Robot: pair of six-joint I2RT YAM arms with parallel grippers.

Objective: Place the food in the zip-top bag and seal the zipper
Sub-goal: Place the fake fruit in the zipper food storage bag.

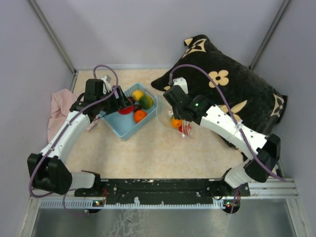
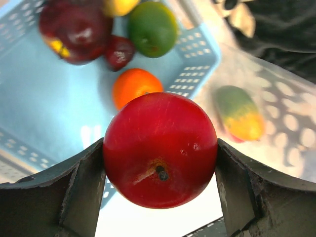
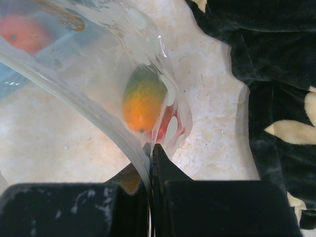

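Observation:
My left gripper [image 2: 160,158] is shut on a glossy red apple [image 2: 160,148] and holds it above the light-blue basket [image 1: 123,123]; it also shows in the top view [image 1: 123,102]. An orange [image 2: 136,85], a green fruit [image 2: 153,27], a yellow fruit [image 2: 118,6] and dark red pieces [image 2: 74,29] lie in the basket. My right gripper [image 3: 152,150] is shut on the edge of the clear dotted zip-top bag [image 3: 98,79], holding it up right of the basket [image 1: 170,116]. An orange-green mango [image 3: 143,101] and a red piece [image 3: 168,123] sit inside the bag. The zipper is not distinguishable.
A black pillow with cream flowers [image 1: 232,89] lies at the back right, close behind the bag. A pink cloth [image 1: 60,106] lies at the left wall. Grey walls enclose the beige tabletop [image 1: 148,153].

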